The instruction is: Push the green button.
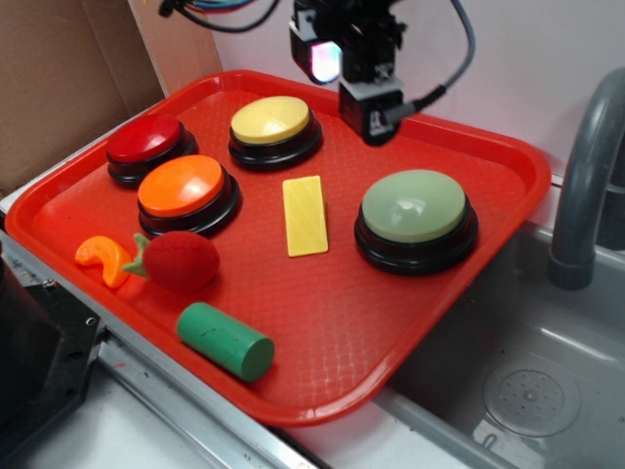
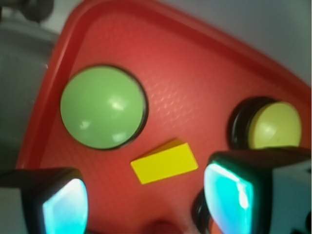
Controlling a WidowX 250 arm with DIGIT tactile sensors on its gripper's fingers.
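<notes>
At the near edge of the red tray [image 1: 322,391] you have a dark green cylinder block [image 1: 225,340] lying on its side, and just behind it to the left a red strawberry toy [image 1: 181,261] beside an orange slice toy [image 1: 103,259]. Further in sit the orange button [image 1: 184,189] and the red button [image 1: 146,142], with a flat yellow rectangular block [image 1: 305,215] between them and the green button [image 1: 414,207]. The green button sits on its black base toward the tray's right side, with nothing touching it. Beyond the block is the yellow button [image 1: 271,121]. The tray sits over a grey sink [image 1: 527,391] rather than on a tabletop, with a faucet [image 1: 586,176] to the right.

Farthest back, your tool [image 1: 369,107] hangs above the tray's far side, between the yellow and green buttons, pointing down and well clear of everything. In the wrist view its two lit fingers [image 2: 66,207] stand apart with nothing between them, so it is empty and spread.

You look to be in the approach step: the press has not begun. Next you will likely need to carry the tool sideways until it is over the pale dome, then lower it straight onto the centre.
</notes>
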